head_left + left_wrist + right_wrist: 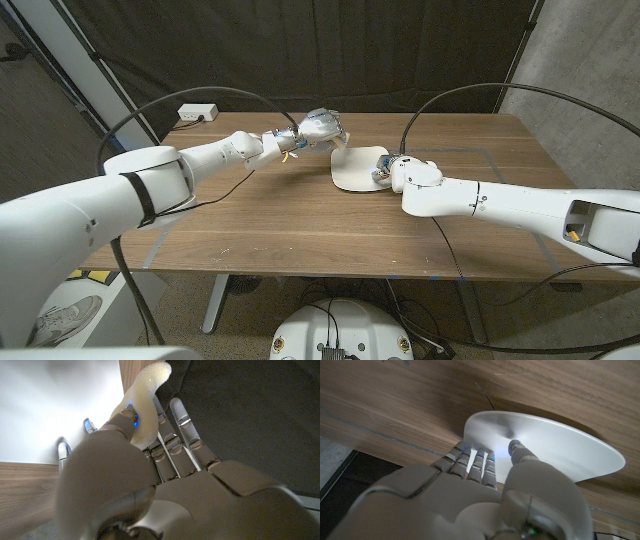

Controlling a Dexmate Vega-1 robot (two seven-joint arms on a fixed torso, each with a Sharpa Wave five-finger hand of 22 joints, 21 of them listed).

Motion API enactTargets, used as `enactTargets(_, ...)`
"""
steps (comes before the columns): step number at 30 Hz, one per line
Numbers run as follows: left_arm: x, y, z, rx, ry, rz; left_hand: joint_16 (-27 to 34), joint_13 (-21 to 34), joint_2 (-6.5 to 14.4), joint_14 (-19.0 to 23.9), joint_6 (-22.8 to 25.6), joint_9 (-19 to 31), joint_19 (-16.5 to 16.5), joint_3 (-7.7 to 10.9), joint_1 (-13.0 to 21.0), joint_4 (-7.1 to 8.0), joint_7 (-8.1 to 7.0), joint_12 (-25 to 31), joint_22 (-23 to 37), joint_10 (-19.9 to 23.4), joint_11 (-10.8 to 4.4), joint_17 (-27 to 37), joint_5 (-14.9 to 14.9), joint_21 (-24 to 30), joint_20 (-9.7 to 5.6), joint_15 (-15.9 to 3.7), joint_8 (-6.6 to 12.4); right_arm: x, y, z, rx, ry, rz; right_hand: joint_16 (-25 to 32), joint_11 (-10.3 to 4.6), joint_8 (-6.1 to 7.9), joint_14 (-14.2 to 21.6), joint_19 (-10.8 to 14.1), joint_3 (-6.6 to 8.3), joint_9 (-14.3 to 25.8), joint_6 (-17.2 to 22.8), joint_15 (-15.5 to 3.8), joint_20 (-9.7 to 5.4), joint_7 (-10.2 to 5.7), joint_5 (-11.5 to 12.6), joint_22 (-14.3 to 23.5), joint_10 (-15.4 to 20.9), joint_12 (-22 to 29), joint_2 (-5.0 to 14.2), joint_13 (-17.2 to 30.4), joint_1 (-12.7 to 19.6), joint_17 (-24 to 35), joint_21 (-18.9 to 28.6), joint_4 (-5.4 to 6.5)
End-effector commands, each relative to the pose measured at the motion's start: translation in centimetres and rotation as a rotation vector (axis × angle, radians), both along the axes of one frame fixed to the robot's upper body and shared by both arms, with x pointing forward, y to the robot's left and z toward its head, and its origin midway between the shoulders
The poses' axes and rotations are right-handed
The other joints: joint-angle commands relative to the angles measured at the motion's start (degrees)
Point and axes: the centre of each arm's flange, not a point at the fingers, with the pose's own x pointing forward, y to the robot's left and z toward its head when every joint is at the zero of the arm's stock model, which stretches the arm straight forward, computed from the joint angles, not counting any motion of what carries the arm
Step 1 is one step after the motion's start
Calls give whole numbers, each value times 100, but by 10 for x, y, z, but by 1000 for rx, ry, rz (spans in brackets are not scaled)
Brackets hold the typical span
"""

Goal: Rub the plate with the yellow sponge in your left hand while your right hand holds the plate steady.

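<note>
A pale white plate [355,170] lies flat on the wooden table [280,220], a little beyond its middle. My right hand [388,170] grips the plate's right rim. In the right wrist view the fingers [475,460] lie along the rim and the thumb presses on the plate [560,440]. My left hand [320,128] hangs just past the plate's far left edge and holds a pale yellow sponge [145,395] between thumb and fingers. The plate's white face [45,405] is close in front of that hand. I cannot tell whether the sponge touches it.
A white power strip [195,113] lies at the table's far left corner, with black cables [150,110] arching over both arms. A dark curtain hangs behind the table. Bare wood stretches across the table's near half.
</note>
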Motion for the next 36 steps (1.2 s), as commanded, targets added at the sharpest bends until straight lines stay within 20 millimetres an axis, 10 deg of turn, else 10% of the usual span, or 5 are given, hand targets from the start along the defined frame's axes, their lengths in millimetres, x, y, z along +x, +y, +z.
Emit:
enactTargets(1,15,-16,1,27,107,101,-26,2,-16,40,81,20,21,-30,-12,14,52,-8,9,45,-13,11,20,35,-649,-125,-8,-1,0,3,2,-9,9,29,17,41,28,37,-36,25,38,-228,-2,0,13,6,41,21,44,6,29,17,48,-10)
enactTargets(36,29,-42,-57,125,369,230,-163,-95,-54,-30,22,16,-78,-66,-18,54,16,-159,-22,-1,-9,11,40,97,-684,-128,-112,-6,-1,1,0,-3,9,29,14,31,31,34,-55,24,34,-226,-5,-3,12,4,45,17,43,6,50,17,66,-10)
